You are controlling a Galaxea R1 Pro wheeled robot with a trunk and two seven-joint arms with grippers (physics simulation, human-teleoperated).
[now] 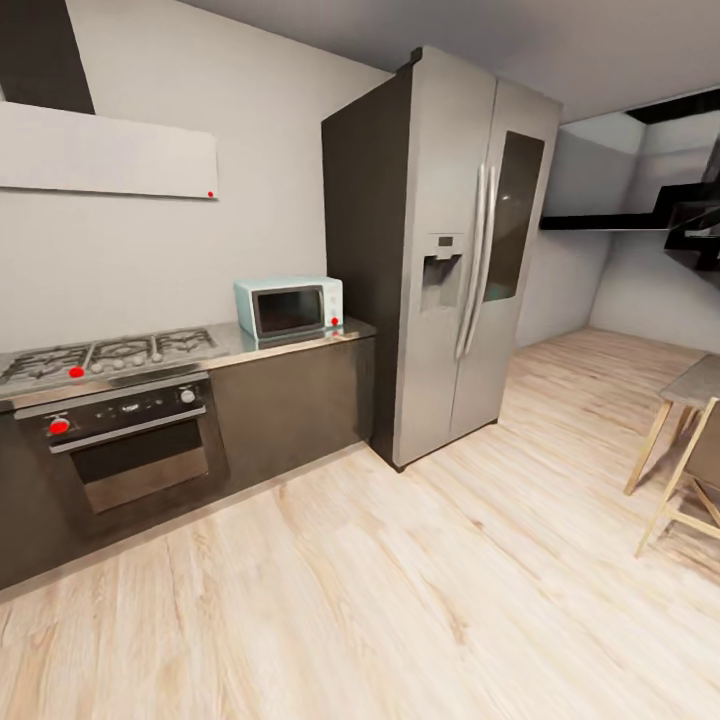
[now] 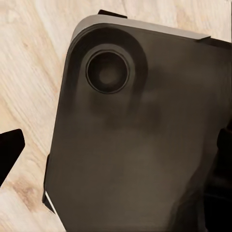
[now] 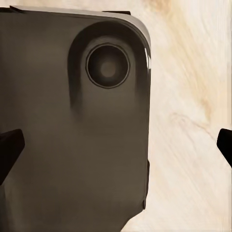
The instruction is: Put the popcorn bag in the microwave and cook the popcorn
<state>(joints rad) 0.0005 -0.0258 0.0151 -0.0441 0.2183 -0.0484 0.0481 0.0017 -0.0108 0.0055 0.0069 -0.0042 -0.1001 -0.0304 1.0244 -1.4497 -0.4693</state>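
**Kitchen in sight, bag not yet picked out**

In the head view the microwave is sitting left of centre on the countertop, just beside the tall fridge that is rising through the upper middle. The hob is lying at the left edge with the oven under it. A wooden chair is standing at the right edge on the plank floor. The popcorn bag is too small to make out on the countertop.

Each wrist view is looking down on the robot's dark base over the floor. Dark fingertips are showing at both side edges of the right wrist view, set wide apart, so the right gripper is standing open. In the left wrist view one fingertip is poking in at the left edge and the other side is dark against the base; I cannot tell how that gripper is set.
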